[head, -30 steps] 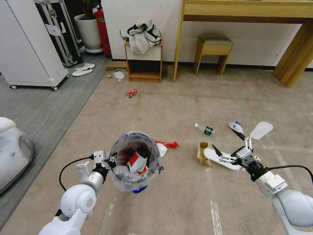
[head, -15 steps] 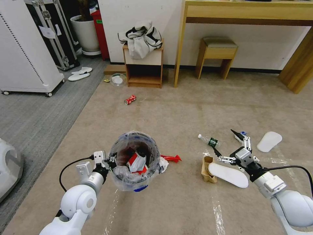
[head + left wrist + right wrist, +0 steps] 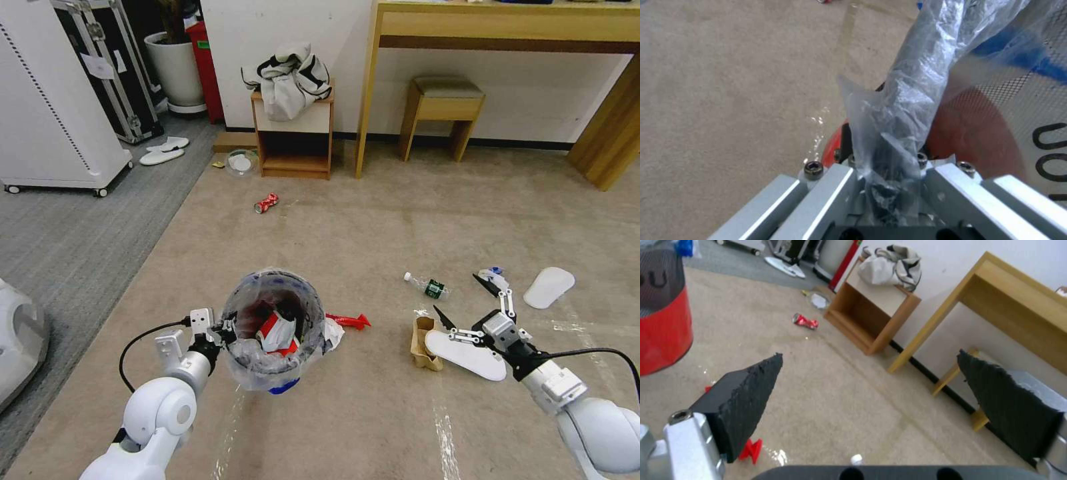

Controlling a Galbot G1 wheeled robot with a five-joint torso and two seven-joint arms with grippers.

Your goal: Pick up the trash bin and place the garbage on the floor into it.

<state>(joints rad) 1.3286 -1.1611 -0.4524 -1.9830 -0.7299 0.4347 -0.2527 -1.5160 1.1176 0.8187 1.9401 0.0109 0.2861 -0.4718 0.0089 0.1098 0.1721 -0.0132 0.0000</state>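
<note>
My left gripper [image 3: 223, 330] is shut on the rim of the trash bin [image 3: 273, 327] and holds it just above the floor [image 3: 373, 413]. The bin is blue and red, lined with a clear bag, with wrappers inside. In the left wrist view the gripper [image 3: 887, 173] pinches bag and rim of the bin [image 3: 978, 133]. My right gripper [image 3: 457, 292] is open over a white slipper [image 3: 467, 355] and a brown carton [image 3: 423, 343]. Other garbage: a green-label bottle [image 3: 427, 287], a red wrapper [image 3: 350, 321], a white tissue [image 3: 331, 331], a second slipper [image 3: 549, 287] and a crushed can [image 3: 267, 203].
A small wooden cabinet [image 3: 297, 137] with a grey-white jacket [image 3: 287, 77] stands at the wall, beside a stool [image 3: 443, 110] and a table leg [image 3: 367, 93]. To the left are grey carpet [image 3: 73, 233], a white wheeled unit [image 3: 53, 127], a plant pot [image 3: 175, 73] and two more slippers [image 3: 163, 150].
The head camera turned slightly, shifting the whole picture at first. My right gripper has drawn a little lower and closer over the white slipper, still open. The bin stays held.
</note>
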